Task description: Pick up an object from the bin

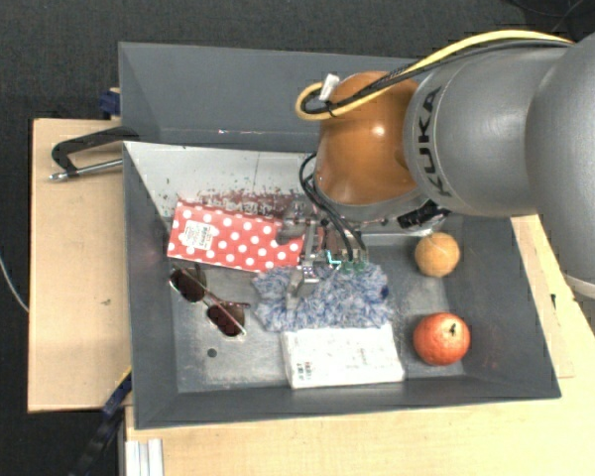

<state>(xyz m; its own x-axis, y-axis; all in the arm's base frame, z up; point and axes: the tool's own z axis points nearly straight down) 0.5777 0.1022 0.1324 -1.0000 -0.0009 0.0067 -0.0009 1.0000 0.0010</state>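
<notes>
Camera view, and the gripper (313,269) hangs mid-bin (178,360), right over the upper edge of the blue shaggy cloth (327,300). The cloth sprawls from there toward the near wall, touching the white box (339,357), with the red polka-dot box (228,238) just to its left. Spread or pressed together? Cannot tell from here. A straight drop looks like the call.

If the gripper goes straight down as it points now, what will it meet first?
Probably the blue fuzzy cloth: the gripper points down at its upper left part. The red dotted box lies close beside it.
</notes>
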